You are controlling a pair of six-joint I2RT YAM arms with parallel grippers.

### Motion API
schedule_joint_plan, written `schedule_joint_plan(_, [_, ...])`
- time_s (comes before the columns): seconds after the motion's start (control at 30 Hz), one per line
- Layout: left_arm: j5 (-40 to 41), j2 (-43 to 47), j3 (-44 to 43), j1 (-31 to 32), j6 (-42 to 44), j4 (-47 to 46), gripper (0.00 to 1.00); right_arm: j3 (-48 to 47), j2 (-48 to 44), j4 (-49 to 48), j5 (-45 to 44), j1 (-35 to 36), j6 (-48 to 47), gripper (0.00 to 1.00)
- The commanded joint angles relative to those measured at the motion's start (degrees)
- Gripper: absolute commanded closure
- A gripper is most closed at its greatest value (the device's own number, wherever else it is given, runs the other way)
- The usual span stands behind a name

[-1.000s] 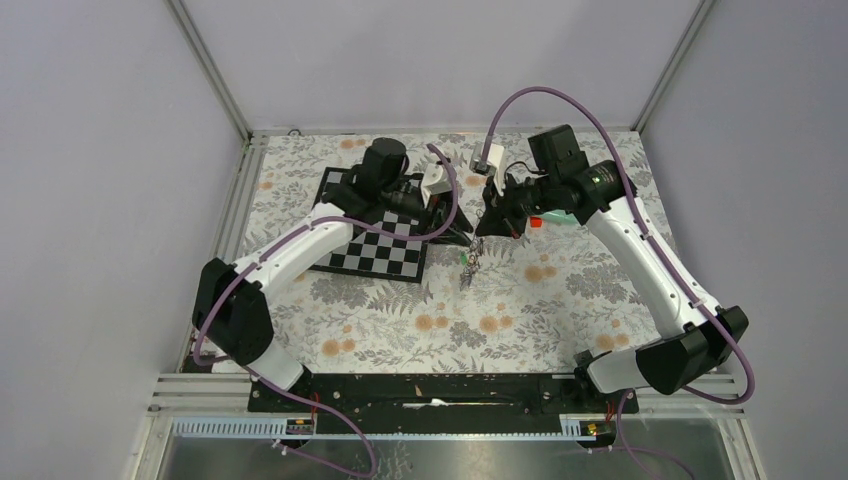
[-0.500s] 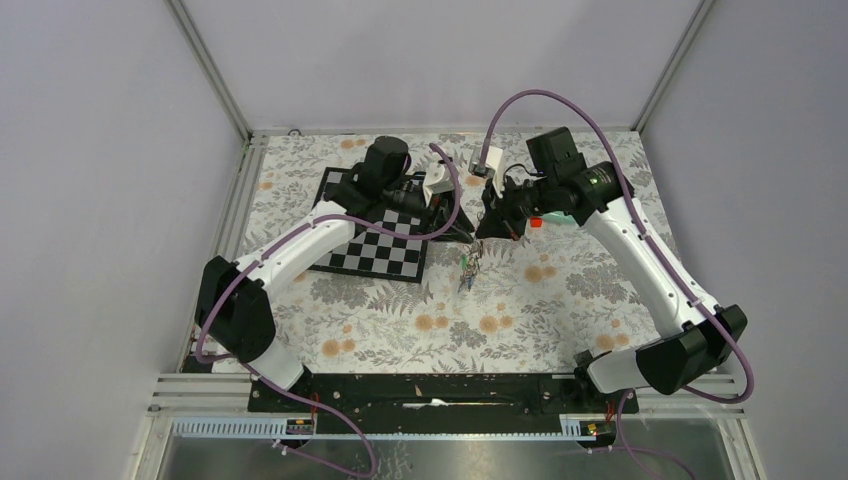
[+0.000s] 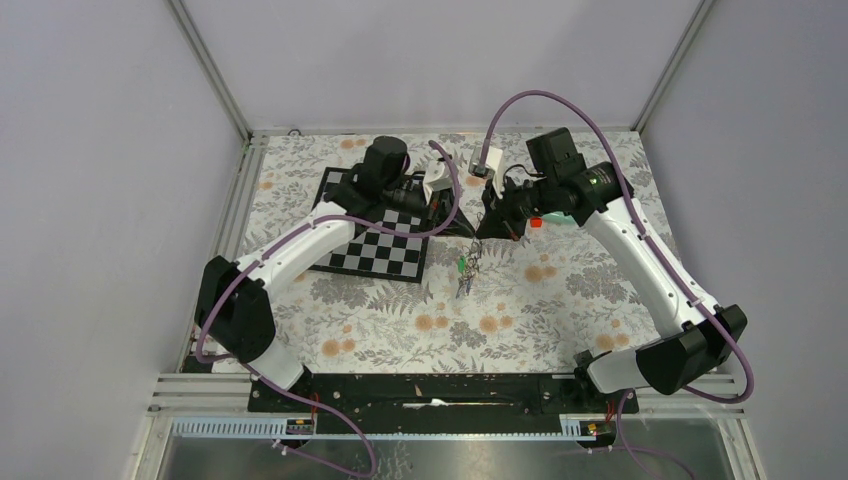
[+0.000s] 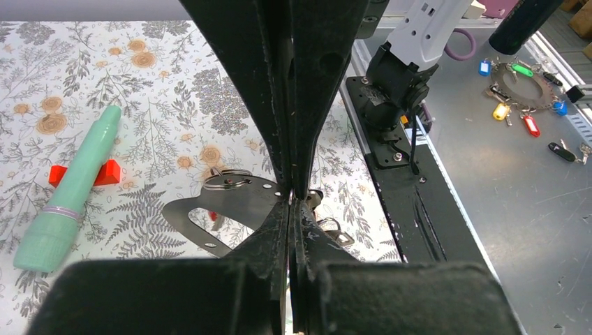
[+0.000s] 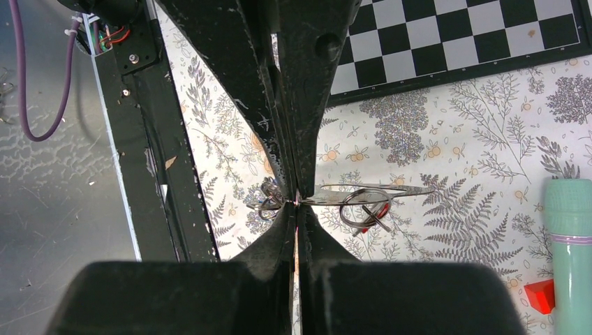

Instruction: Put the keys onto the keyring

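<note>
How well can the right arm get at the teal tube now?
Probably not yet. The right gripper is shut on the keyring, which the left gripper grips too. The teal tube lies uncovered close by, so only the occupied gripper hinders it.

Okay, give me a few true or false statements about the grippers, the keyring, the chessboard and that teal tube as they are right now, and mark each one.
1. The left gripper and the right gripper are both shut on the keyring. True.
2. The chessboard lies under the right arm. False: it lies under the left arm.
3. The teal tube stands upright. False: it lies flat on the flowered cloth.
4. Some coloured key tags lie off the cloth, on the bare metal surface by the arm bases. True.
</note>
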State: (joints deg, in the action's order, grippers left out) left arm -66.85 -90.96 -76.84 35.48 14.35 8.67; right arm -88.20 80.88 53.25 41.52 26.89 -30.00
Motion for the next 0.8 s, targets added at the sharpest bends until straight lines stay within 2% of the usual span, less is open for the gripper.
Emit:
schedule_joint_plan(0.0, [-0.7, 2.2, 0.4, -0.3, -2.4, -5.1, 1.00, 0.4, -1.7, -2.7, 2.1, 0.4, 0.4, 1.00])
schedule_joint_plan(0.1, [-1.6, 3.2, 2.6, -1.8, -9.1, -11.0, 1.00, 1.3, -2.4, -4.4, 4.4, -1.2, 1.9, 0.91])
schedule_joint_plan(0.3, [-3.1, 5.4, 15.8, -4.7, -39.8, -50.6, 1.00, 3.8, -3.4, -7.3, 9.9, -3.5, 4.8, 0.69])
schedule_joint_plan(0.37, [-2.8, 5.6, 18.0, -4.9, -45.3, -58.2, 1.00, 4.8, -3.7, -8.4, 10.9, -3.8, 5.8, 0.64])
schedule_joint_plan(0.77, [-2.6, 5.7, 19.4, -5.0, -49.1, -62.5, 1.00, 5.7, -4.5, -11.2, 11.5, -4.5, 6.0, 0.53])
